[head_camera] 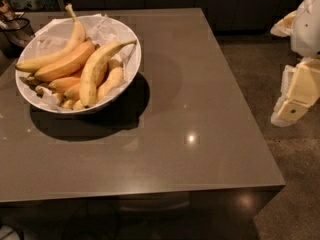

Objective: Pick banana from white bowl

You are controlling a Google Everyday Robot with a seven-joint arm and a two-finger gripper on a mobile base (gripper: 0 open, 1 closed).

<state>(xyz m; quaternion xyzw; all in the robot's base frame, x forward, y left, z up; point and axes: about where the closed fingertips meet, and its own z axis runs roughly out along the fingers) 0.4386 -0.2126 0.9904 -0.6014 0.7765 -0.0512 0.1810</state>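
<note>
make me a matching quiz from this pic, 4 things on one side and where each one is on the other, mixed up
1 banana
2 white bowl
3 gripper
4 table

a beyond the table's right edge
b on the table's far left part
c lying on the other bananas
d underneath the bowl

Pairs: 1-c, 2-b, 3-a, 4-d

Glossy grey-brown table [200,109]; speckled floor [260,69] to its right; dark cabinets [225,4] behind.
</note>
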